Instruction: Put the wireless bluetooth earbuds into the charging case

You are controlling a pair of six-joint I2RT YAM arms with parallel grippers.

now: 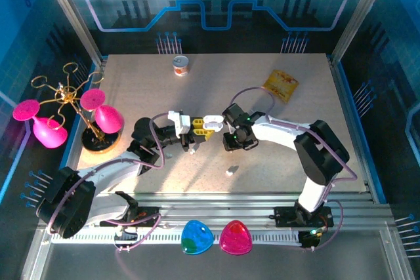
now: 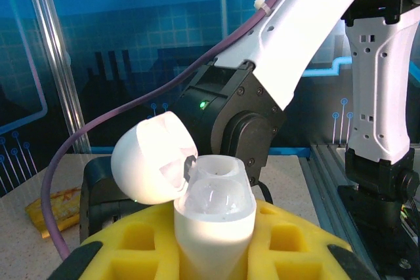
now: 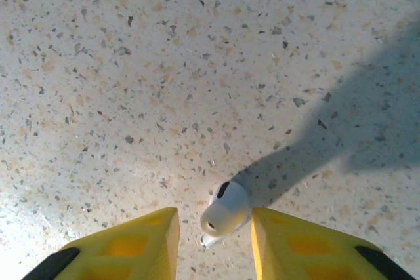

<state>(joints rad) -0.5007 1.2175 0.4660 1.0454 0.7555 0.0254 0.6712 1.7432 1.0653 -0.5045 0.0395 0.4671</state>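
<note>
Earbud (image 3: 224, 209) between open right jaws on the counter (image 3: 197, 63), evidently for seating in the lid-open charging case (image 2: 213, 204) that left jaws clamp upright.

Bench (image 3: 131, 63): beige, speckled brown and grey.
Earbud (image 3: 225, 209): white, dark vent.
Charging case (image 2: 213, 208): white.
Right tool fingers (image 3: 147, 240): yellow, black corners.
Domes, bottom of the top view: one blue (image 1: 197, 237), one magenta (image 1: 235, 237).
Glasses (image 1: 108, 118), left: magenta.

Small white stemmed plastic earbud (image 3: 225, 209): stem mostly hidden at 6 o'clock; contact with yellow finger pads (image 3: 289, 244) unclear. White rounded charging case (image 2: 214, 208): base cut off at 6 o'clock. Tiny white speck (image 1: 228, 172), top view: unidentifiable.
</note>
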